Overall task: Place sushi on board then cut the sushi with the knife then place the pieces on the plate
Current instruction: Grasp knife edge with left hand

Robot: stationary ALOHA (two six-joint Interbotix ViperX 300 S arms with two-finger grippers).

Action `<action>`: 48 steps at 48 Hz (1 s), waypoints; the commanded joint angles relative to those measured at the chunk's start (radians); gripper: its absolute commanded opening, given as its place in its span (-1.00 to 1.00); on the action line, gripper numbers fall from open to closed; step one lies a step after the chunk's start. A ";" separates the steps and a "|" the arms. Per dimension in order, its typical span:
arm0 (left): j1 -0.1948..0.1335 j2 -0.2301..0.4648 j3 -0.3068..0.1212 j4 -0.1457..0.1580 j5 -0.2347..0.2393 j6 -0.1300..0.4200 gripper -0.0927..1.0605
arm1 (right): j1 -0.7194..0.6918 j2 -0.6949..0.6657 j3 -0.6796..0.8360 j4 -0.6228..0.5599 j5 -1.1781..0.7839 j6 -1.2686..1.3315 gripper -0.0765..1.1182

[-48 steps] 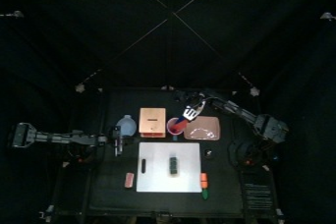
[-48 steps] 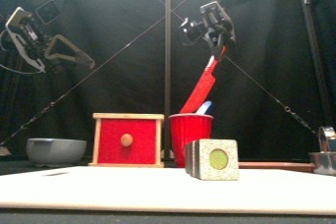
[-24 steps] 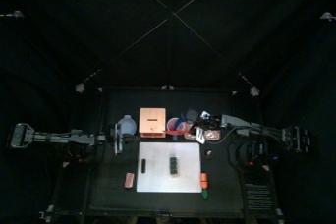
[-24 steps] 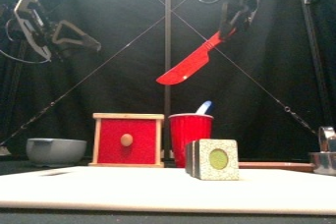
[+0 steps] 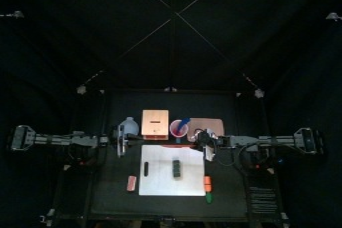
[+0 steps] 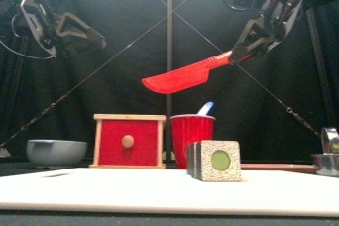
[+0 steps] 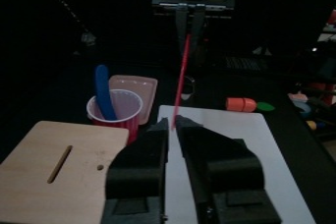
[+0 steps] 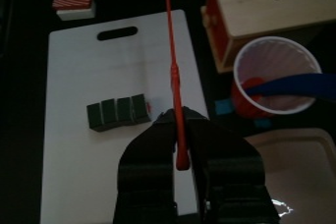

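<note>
The dark green sushi roll (image 5: 175,169) (image 6: 216,161) (image 8: 118,112) lies on the white board (image 5: 154,157) (image 8: 79,81). My right gripper (image 5: 203,142) (image 6: 252,47) (image 8: 178,135) is shut on the handle of the red knife (image 6: 185,71) (image 8: 172,61). It holds the knife high in the air, the blade nearly level and pointing left, above the red cup (image 5: 179,128) (image 6: 192,136). A blue knife (image 6: 205,108) (image 8: 296,85) stands in that cup. At the table's left my left gripper (image 5: 120,142) (image 7: 171,154) hangs with its jaws together and nothing in them.
A wooden box (image 5: 156,124) (image 6: 129,141) with a red drawer front stands left of the cup, and the blue-grey bowl (image 5: 128,128) (image 6: 56,152) beyond it. The pink tray (image 5: 210,125) lies behind the board's right corner. Small toy foods (image 5: 131,182) (image 5: 207,183) flank the board.
The right gripper pulled the red knife up out of the cup, carried it forward and right, and tipped the blade from upright to nearly level. The left arm hardly moved.
</note>
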 commanded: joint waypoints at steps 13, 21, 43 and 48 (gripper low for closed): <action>-0.067 0.224 -0.224 -0.055 0.245 0.002 0.65 | 0.028 -0.012 0.083 -0.012 -0.216 0.002 -0.40; -0.074 0.328 -0.301 -0.064 0.298 0.002 0.65 | 0.044 0.000 0.101 -0.014 -0.261 0.002 -0.40; -0.080 0.512 -0.425 -0.058 0.331 0.006 0.64 | 0.069 0.029 0.100 -0.005 -0.265 0.002 -0.40; -0.080 0.522 -0.430 -0.046 0.333 0.006 0.62 | 0.072 0.040 0.098 -0.005 -0.265 0.002 -0.40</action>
